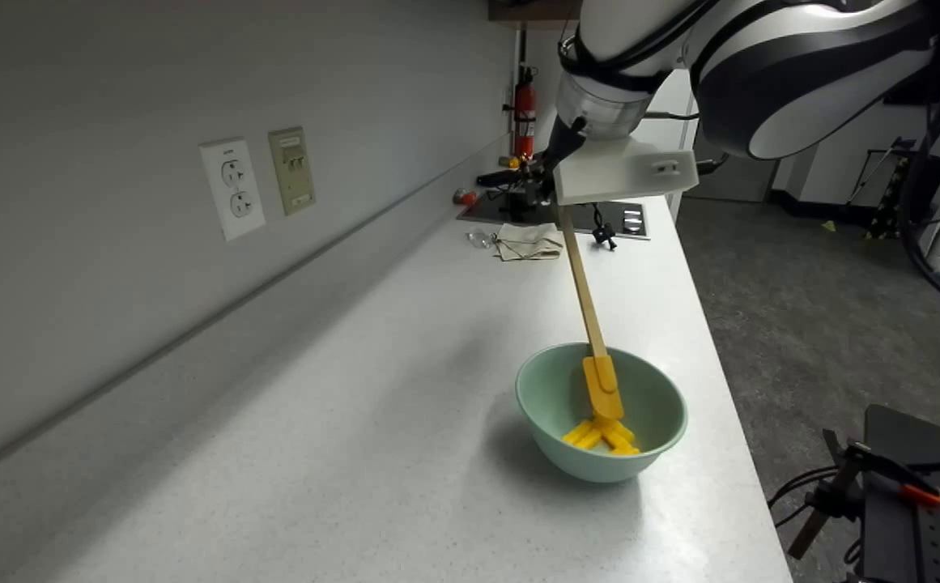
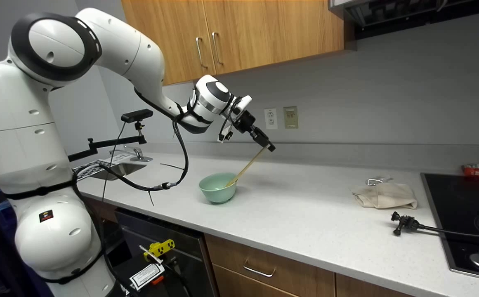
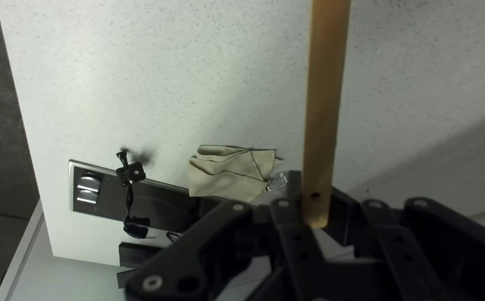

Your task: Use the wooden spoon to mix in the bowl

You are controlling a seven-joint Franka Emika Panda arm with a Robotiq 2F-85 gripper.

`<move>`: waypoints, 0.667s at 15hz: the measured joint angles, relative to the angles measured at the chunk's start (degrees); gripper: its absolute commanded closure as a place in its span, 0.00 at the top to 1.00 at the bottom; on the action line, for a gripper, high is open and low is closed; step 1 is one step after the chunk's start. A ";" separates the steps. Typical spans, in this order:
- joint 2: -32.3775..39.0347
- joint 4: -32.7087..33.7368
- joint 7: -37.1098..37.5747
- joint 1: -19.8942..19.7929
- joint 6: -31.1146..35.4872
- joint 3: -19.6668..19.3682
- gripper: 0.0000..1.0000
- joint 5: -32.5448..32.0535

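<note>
The wooden spoon (image 1: 584, 287) has a long tan handle and a flat yellow-orange head. It slants down into the pale green bowl (image 1: 546, 397), where its head meets several yellow pieces (image 1: 589, 439) at the bottom. Above and beyond the bowl, my gripper (image 2: 269, 146) is shut on the handle's upper end. In the wrist view the handle (image 3: 326, 104) runs up from between the dark fingers and out of the picture, with its holed end between them. The wrist view does not take in the bowl or the spoon's head.
A folded beige cloth (image 2: 385, 196) lies on the counter (image 2: 297, 214), near a black clamp mount (image 2: 406, 222) and a dark cooktop (image 2: 476, 206). The wall (image 2: 388, 103) bounds the counter's back. Its front edge drops to the floor (image 1: 777, 324).
</note>
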 measured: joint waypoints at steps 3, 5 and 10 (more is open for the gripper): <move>0.01 -0.78 -0.65 0.11 0.05 0.98 0.02 0.34; 0.08 -1.24 -0.65 0.16 0.79 1.65 0.02 2.13; 0.34 -0.94 -0.27 0.25 3.43 2.33 0.02 8.25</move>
